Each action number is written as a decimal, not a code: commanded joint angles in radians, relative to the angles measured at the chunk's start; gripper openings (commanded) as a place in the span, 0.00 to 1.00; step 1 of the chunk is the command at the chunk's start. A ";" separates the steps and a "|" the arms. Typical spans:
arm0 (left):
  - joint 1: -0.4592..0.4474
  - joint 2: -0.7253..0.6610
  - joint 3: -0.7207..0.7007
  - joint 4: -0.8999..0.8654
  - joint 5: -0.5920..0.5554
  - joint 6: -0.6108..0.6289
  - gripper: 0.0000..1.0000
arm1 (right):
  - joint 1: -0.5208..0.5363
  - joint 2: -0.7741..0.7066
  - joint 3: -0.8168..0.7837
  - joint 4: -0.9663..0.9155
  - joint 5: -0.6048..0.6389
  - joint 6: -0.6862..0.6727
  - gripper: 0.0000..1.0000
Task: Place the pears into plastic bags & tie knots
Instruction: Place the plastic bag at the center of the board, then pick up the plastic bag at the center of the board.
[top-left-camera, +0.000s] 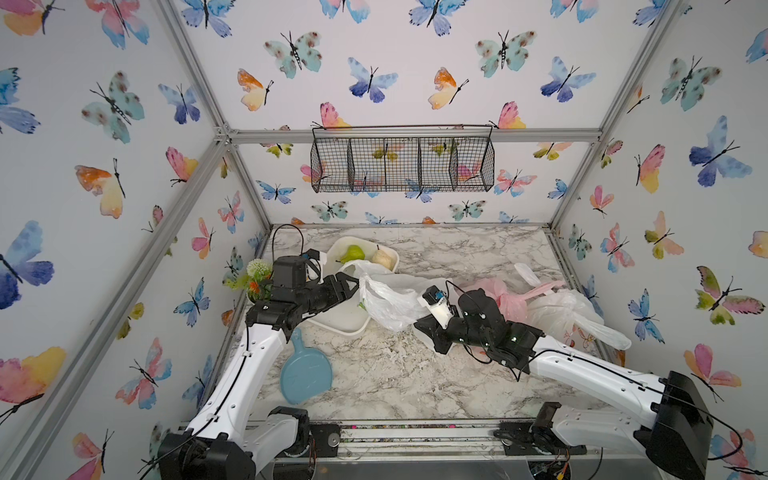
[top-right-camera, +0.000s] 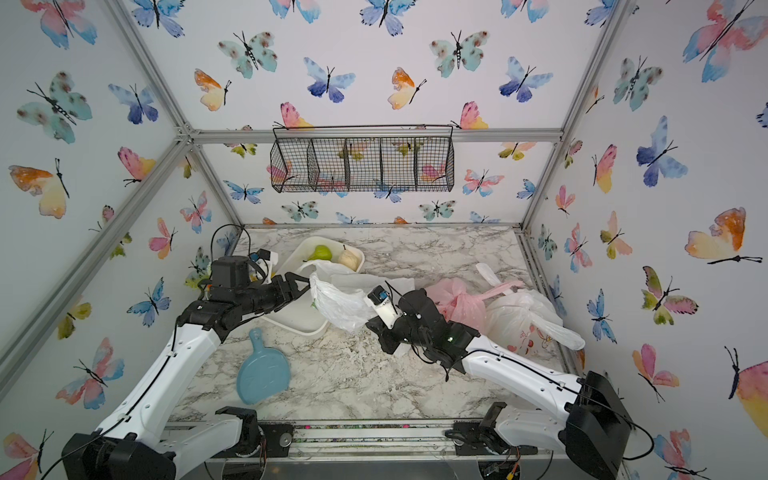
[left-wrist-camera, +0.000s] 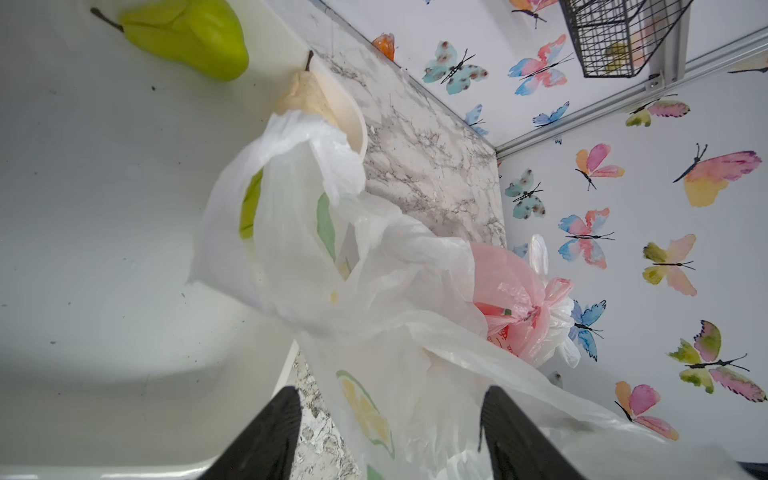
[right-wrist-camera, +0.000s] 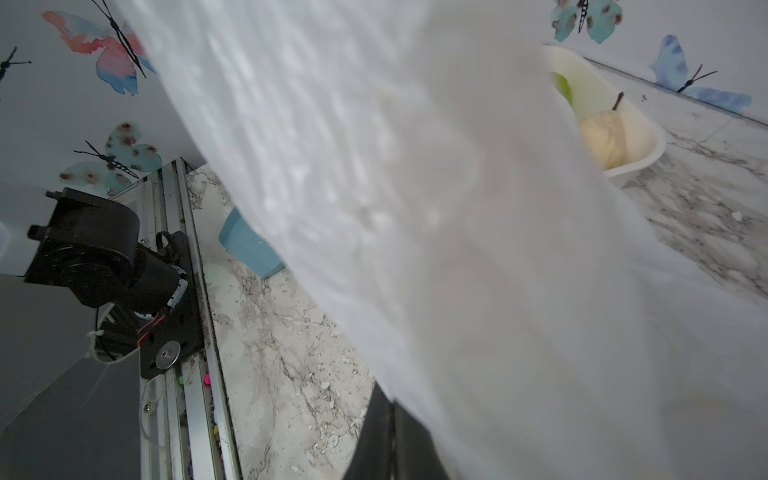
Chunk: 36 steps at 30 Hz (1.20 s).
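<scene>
- left end effector (left-wrist-camera: 390, 392) open, jaws wide apart, lemon bag (top-left-camera: 386, 301) film running between them
- right end effector (right-wrist-camera: 388, 415) closed, pinching same bag
- green pear (top-left-camera: 353, 252) and cream pear (top-left-camera: 381, 257) in tray (top-left-camera: 336, 322), just beyond left end effector
- pink bag (top-left-camera: 494, 296), top knotted, near right end effector; white bag (top-left-camera: 561, 311) past it, on surface (top-left-camera: 395, 374)

Two pears (top-left-camera: 353, 253) in tray (top-left-camera: 336, 325), back left; bag (top-left-camera: 390, 303) draped over tray rim; tied bags (top-left-camera: 557, 309) right, seemingly touching.
</scene>
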 joint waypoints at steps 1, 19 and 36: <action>0.011 -0.031 -0.010 -0.066 0.030 -0.010 0.70 | 0.004 -0.009 -0.037 0.088 -0.027 0.053 0.06; -0.137 0.026 -0.399 0.838 0.111 -0.445 0.26 | 0.002 -0.007 0.000 0.026 -0.183 0.100 0.28; -0.141 0.036 -0.038 0.546 0.316 0.335 0.00 | -0.245 -0.050 0.509 -0.420 -0.107 0.120 0.78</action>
